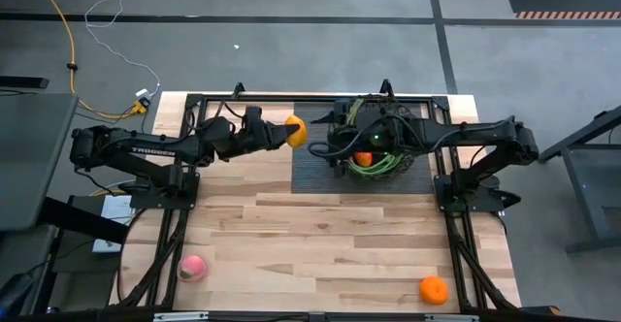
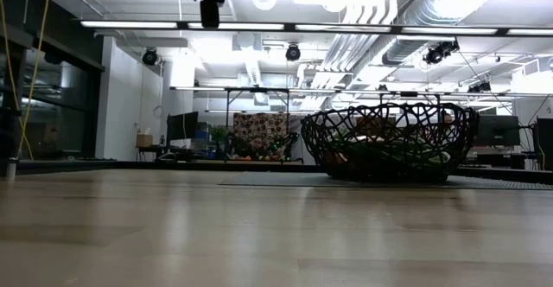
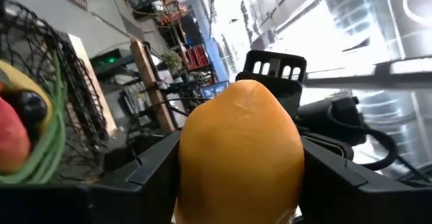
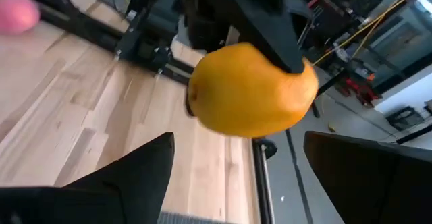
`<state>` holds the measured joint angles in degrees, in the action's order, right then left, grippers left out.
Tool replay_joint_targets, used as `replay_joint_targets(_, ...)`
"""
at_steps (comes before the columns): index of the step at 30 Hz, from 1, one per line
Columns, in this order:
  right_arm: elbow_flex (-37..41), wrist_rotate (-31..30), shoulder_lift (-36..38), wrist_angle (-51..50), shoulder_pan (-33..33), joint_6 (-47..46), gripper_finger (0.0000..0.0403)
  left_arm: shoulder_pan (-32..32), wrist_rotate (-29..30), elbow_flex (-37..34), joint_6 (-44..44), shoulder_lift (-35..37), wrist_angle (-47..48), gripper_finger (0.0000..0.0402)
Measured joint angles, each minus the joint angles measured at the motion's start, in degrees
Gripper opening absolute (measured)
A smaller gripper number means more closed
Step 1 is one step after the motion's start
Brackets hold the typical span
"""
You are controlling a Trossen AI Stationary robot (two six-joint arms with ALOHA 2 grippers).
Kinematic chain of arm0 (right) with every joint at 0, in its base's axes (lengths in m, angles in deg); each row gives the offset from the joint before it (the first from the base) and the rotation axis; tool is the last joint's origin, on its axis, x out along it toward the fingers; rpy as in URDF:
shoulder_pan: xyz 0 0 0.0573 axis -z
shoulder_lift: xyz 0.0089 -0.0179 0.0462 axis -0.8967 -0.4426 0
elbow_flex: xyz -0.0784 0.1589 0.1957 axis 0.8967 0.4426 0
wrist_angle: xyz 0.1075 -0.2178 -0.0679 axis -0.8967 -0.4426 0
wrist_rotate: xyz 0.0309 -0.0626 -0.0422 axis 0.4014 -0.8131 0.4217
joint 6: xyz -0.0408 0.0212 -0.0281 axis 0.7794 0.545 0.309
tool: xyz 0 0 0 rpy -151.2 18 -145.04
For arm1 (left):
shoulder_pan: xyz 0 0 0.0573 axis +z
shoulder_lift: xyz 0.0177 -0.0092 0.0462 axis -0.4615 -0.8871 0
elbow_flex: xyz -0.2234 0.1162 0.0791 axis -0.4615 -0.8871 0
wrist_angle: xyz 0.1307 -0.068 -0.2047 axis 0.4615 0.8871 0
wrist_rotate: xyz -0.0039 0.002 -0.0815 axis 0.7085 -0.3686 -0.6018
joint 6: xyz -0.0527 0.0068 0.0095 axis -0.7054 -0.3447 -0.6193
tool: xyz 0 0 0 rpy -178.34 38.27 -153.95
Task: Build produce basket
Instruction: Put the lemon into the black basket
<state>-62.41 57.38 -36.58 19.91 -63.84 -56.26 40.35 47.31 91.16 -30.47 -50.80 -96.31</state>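
Carrying the orange fruit over to the wire basket

Near to far: an orange (image 1: pixel 434 289) at five o'clock and a pink peach (image 1: pixel 192 268) at seven wait on the table (image 1: pixel 320 235); at twelve, our left gripper (image 1: pixel 288 134) pinches an orange fruit (image 3: pixel 239 156) just beside the basket (image 1: pixel 374 138), where our right gripper (image 4: pixel 236 177) hangs, jaws spread. We should clear the rim, centre over a gap, then lower before releasing.
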Motion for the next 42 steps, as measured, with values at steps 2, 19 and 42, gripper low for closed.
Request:
replay_joint_targets(2,0.0,-0.3,0.02,0.84,-0.38,1.98,0.0314,0.0,-0.65,0.0,-2.63,0.0,-0.1,0.0223)
replay_joint_targets(19,0.0,-0.97,0.04,4.9,-1.61,1.19,0.0314,1.9,-12.95,0.0,-4.77,0.0,-0.7,0.0223)
replay_joint_targets(42,0.0,-1.92,0.08,4.87,-3.61,-5.83,0.0363,1.9,-12.75,0.0,-3.05,0.04,-2.42,0.0223)
